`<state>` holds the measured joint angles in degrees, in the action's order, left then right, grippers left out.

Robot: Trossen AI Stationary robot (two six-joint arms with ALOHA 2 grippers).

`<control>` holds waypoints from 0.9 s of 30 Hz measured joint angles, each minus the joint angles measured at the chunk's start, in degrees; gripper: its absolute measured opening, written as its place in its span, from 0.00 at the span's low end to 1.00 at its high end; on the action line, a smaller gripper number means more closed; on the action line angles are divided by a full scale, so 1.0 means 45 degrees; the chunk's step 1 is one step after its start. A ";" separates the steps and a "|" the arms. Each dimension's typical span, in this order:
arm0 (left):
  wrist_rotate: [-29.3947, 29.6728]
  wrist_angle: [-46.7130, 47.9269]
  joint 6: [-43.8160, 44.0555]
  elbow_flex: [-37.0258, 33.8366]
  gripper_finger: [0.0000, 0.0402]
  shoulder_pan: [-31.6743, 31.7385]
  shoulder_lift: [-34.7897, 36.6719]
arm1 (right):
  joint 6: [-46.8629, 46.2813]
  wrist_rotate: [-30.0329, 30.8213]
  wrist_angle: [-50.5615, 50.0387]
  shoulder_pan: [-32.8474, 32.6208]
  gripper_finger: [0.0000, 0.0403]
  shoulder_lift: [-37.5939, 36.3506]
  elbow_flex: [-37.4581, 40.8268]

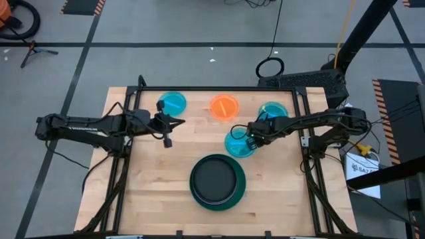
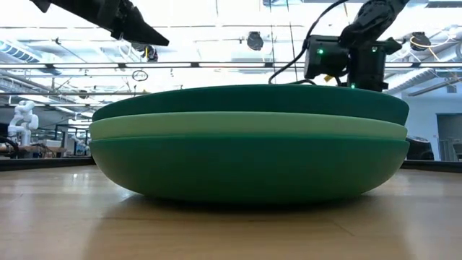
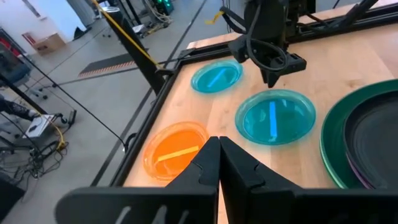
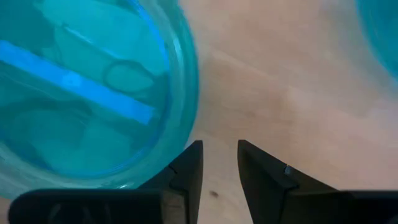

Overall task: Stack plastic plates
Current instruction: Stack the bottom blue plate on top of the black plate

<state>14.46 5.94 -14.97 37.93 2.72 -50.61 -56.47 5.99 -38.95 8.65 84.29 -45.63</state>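
- You get no fully readable brand or label: the white tag (image 1: 364,167) beside the right arm's base carries large letters starting with "SA", the rest unclear.
- Your stack of large plates (image 1: 218,182) sits near the table's front middle; the low view shows dark green, light green, dark green rims, and from above a black plate (image 1: 214,178) lies on top.
- Your right gripper (image 1: 252,139) hangs at the rim of a cyan plate (image 1: 239,143), just behind the stack. Its fingers (image 4: 186,171) stand a little apart, with only bare wood showing between them.
- A second cyan plate (image 1: 273,110) lies under that arm, the orange plate (image 1: 224,106) beside it.
- Your left gripper (image 1: 168,142) hovers with fingers pressed together, empty, near a third cyan plate (image 1: 172,103) at the back left.
- The stack fills the low view and hides the small plates.
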 joint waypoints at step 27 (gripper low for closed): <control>0.0005 0.0440 -0.0279 0.0005 0.01 0.0000 0.0000 | -0.1541 0.1266 0.1668 -0.0028 0.32 -0.0004 0.0000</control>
<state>14.48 7.92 -16.23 37.95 2.72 -50.61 -63.40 11.69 -31.44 8.53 84.27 -45.63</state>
